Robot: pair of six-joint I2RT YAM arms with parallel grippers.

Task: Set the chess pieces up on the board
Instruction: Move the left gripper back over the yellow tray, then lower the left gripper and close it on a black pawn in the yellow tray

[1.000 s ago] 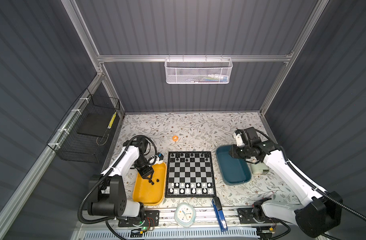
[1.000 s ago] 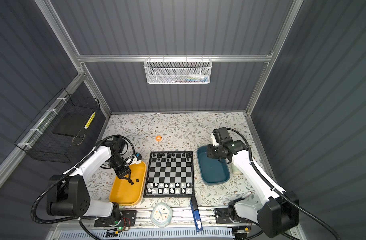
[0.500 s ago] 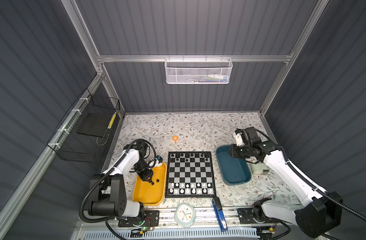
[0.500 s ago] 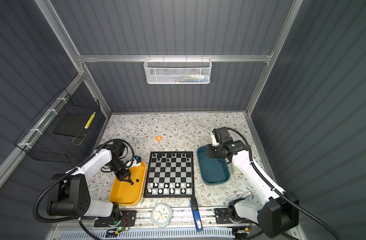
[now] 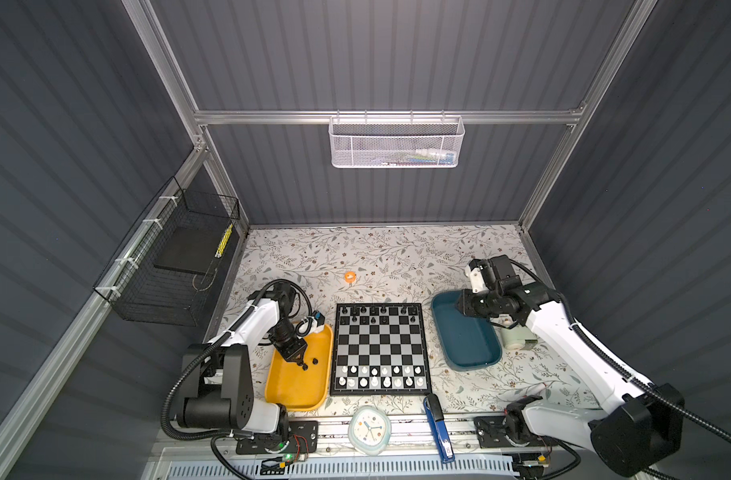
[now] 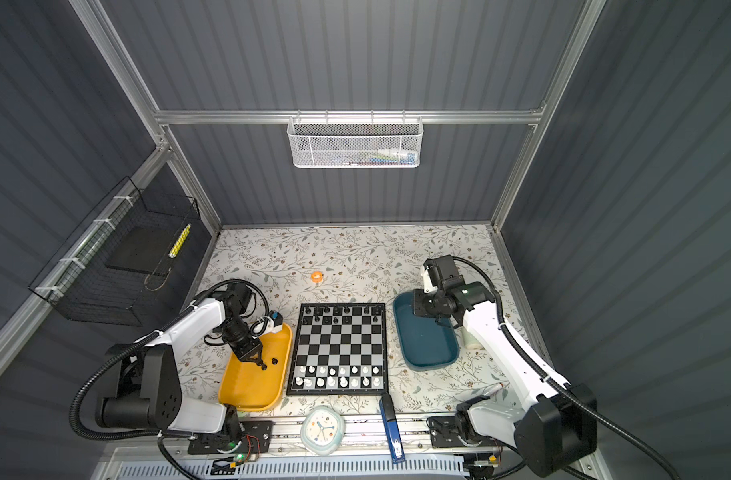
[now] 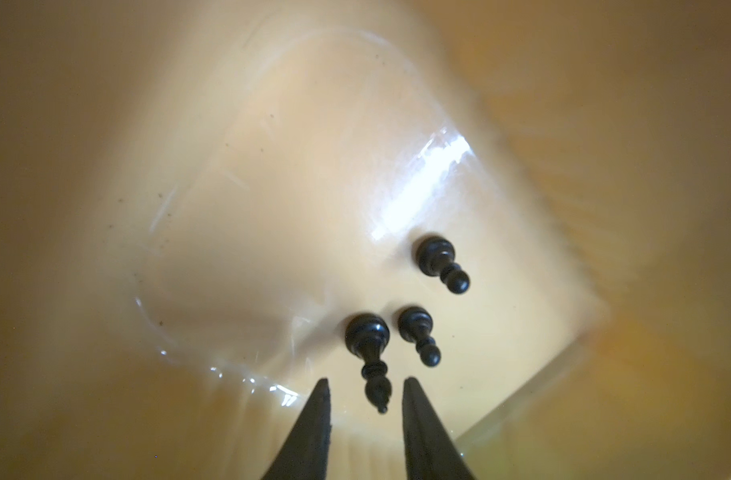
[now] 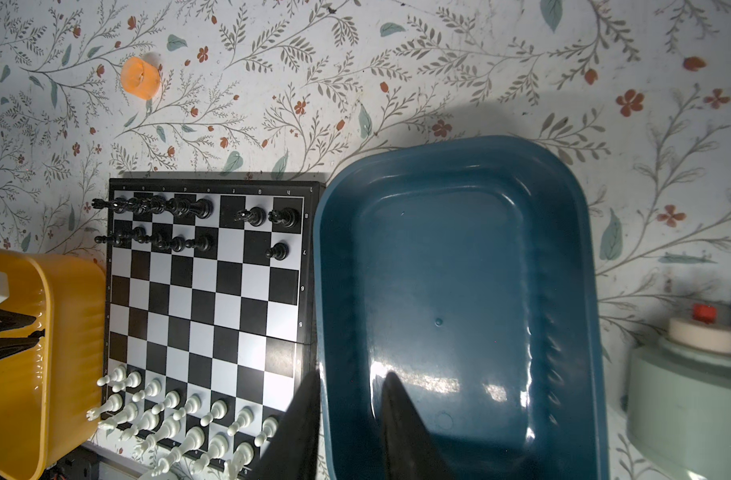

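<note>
- Lower left in a top view: the left hand [image 7: 364,388], jaws apart, straddles the head of a tall glossy black chess piece [image 7: 368,345] in the shallow yellow plastic tray [image 5: 293,390]. Gaps show on both sides, so there is no grip yet.
- Done well, the jaws would close squarely on the narrow neck and lift straight up, clear of the small black pawn [image 7: 415,328] just beside it. A skewed pinch could flick the slick piece away.
- The tray holds only these two and a second black pawn [image 7: 436,259].
- Centre: the black-and-silver checked chessboard [image 5: 380,345] lies on the floral worktop [image 5: 355,253] between the trays. The white chess pieces [image 5: 374,382] fill its lower two rows. The black pieces [image 5: 373,321] stand in the upper two, with three squares apparently vacant.
- Right: the deep teal plastic tray [image 5: 467,345] is empty. The right hand [image 8: 351,376], jaws slightly parted and holding nothing, hovers above its rim.
- Top: a white mesh basket [image 5: 397,143] hangs on the back wall, its contents indistinct.
</note>
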